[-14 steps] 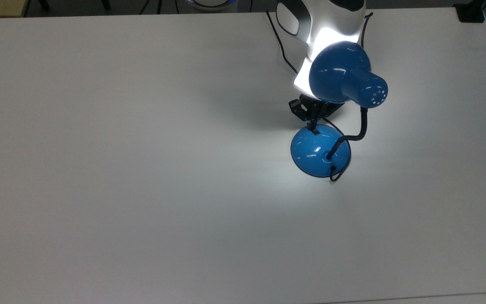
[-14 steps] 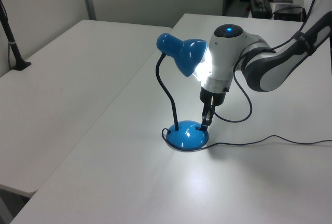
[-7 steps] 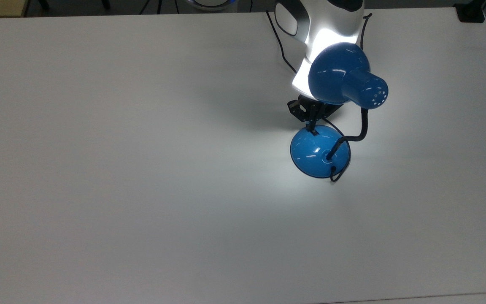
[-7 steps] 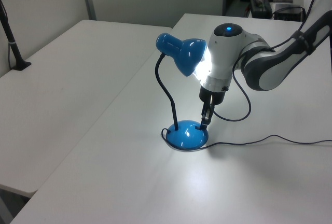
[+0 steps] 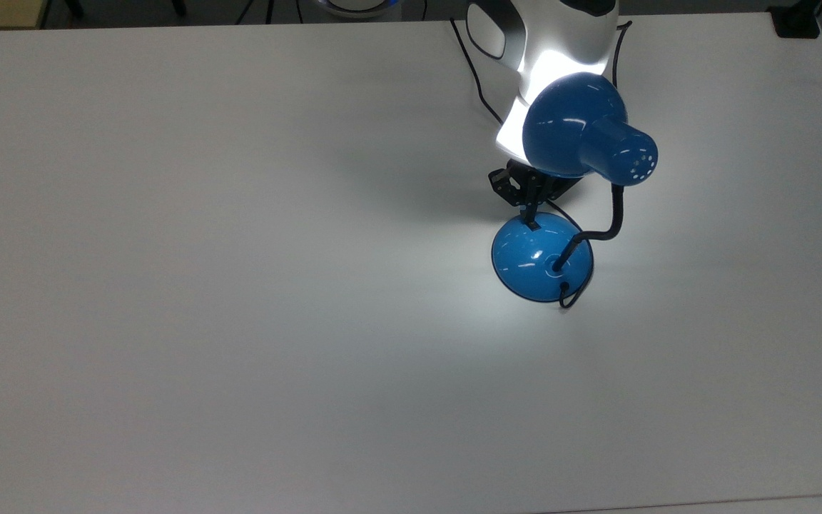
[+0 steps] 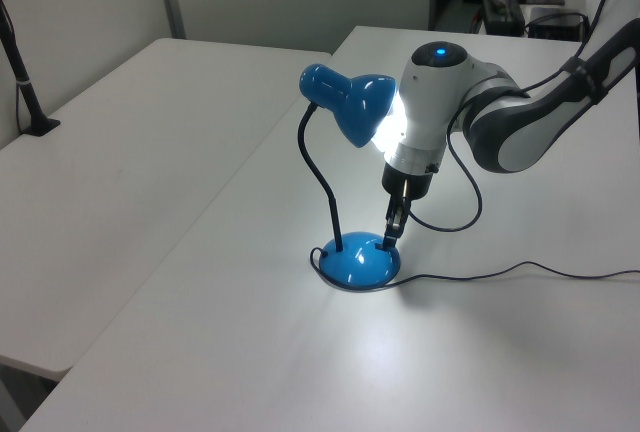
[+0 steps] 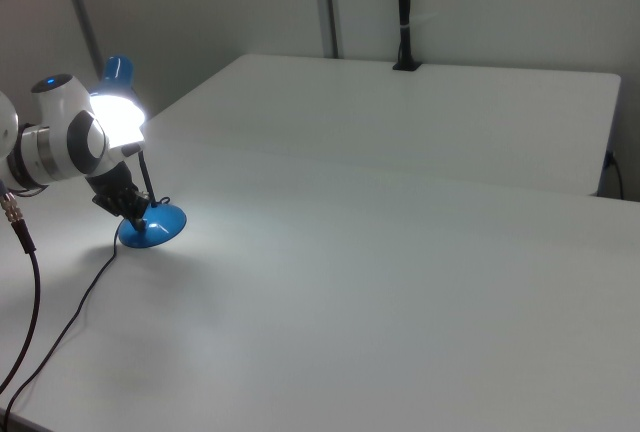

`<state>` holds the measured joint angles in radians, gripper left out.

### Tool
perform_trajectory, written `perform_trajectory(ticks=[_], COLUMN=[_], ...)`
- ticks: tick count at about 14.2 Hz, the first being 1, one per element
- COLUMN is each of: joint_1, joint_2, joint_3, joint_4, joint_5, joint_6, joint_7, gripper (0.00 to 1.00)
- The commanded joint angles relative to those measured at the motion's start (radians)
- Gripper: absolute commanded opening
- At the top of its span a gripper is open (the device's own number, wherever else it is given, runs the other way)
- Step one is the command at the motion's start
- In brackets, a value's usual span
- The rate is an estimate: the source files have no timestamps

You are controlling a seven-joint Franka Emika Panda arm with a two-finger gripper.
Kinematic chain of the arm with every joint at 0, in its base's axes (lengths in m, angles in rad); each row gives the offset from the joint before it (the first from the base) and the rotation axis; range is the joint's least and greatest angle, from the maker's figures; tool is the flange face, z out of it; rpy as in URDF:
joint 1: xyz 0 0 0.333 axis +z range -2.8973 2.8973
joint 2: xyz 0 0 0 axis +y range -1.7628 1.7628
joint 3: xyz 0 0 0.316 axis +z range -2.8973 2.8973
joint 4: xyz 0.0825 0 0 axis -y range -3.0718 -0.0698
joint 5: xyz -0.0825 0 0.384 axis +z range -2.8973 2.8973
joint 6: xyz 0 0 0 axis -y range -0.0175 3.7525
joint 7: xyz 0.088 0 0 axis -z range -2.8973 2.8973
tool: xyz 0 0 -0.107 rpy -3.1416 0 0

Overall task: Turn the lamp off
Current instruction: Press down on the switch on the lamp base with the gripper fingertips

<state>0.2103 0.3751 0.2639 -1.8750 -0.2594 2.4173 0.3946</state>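
Note:
The lamp stands lit on the white table, its blue shade (image 5: 574, 127) throwing a bright patch on my arm's white wrist (image 5: 561, 43). Its black bendy neck (image 6: 318, 167) rises from the round blue base (image 5: 534, 265). My gripper (image 5: 529, 216) points down at the far edge of the base, fingers shut, with the tip touching the small black switch. In the left view the gripper (image 6: 390, 237) meets the base (image 6: 355, 264) on its right side, under the shade (image 6: 350, 104). In the right view the gripper (image 7: 134, 218) sits at the base (image 7: 155, 229).
The lamp's black cord (image 6: 500, 274) trails across the table toward the left view's right. Another cable (image 5: 474, 71) runs behind my arm. A black post (image 6: 22, 82) is clamped on the neighbouring table (image 6: 120, 142). A seam separates the two tabletops.
The gripper and lamp have shifted very slightly toward the left view's left, tip still on the base. The lamp stays lit.

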Motion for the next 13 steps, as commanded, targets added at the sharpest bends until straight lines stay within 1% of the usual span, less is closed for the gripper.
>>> perform_trajectory(ticks=[1, 8, 13], joint_1=[-0.002, 0.006, 0.008], joint_2=[-0.002, 0.030, 0.030], joint_3=[0.008, 0.008, 0.009], joint_4=[-0.003, -0.003, -0.009], joint_5=[-0.023, -0.030, -0.030], joint_6=[0.020, 0.022, 0.017], joint_7=[0.029, 0.029, 0.029], gripper=[0.00, 0.00, 0.00])
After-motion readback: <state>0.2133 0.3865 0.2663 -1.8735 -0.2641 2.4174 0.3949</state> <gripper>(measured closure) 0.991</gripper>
